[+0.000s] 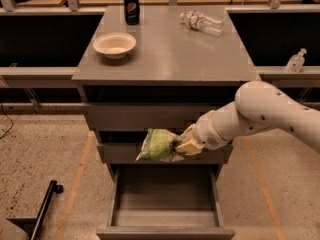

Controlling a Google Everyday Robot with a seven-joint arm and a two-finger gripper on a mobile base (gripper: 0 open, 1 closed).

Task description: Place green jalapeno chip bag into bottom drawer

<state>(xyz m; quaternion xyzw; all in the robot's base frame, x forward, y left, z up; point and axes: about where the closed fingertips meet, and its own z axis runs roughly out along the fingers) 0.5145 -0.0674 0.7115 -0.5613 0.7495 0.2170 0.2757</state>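
The green jalapeno chip bag [157,145] hangs in the air in front of the middle drawer, held by its right end. My gripper [183,144] is shut on that end of the bag, and the white arm reaches in from the right. The bottom drawer [165,231] stands pulled open below the bag, and its inside looks bare. The bag is above the drawer's rear part, a little over its top edge.
On the cabinet top [170,49] stand a white bowl [114,44] and a dark soda can [131,7], and a clear plastic water bottle [202,22] lies on its side. A spray bottle [296,61] stands on the right ledge. A black bar [44,208] lies on the floor at left.
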